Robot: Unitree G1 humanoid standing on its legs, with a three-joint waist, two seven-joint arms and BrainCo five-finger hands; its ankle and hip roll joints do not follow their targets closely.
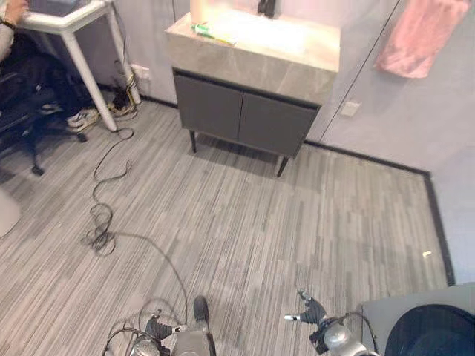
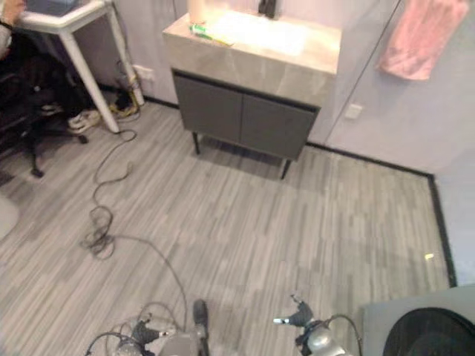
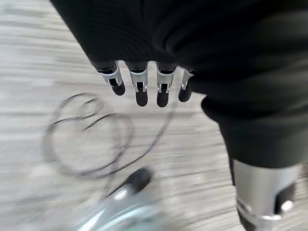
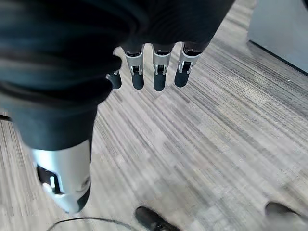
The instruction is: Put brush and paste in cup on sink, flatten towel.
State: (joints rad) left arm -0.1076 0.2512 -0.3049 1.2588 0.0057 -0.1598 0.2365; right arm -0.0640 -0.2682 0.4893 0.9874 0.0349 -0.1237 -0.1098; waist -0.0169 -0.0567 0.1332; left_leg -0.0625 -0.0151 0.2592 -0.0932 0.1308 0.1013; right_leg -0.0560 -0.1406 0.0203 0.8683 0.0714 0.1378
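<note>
Both hands, left (image 3: 139, 86) and right (image 4: 154, 72), hang open and empty at bottom frame, well short of sink (image 1: 252, 44) and pink towel (image 1: 419, 37) at top.

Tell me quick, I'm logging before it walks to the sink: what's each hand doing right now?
Left hand: open, fingers straight, holding nothing.
Right hand: open, fingers straight, holding nothing.

A green tube of paste (image 1: 204, 30) and a brush beside it lie flat on the stone sink top (image 1: 252, 63), at eleven o'clock. A pink towel (image 1: 419, 35) hangs rumpled on the wall at one o'clock.
</note>
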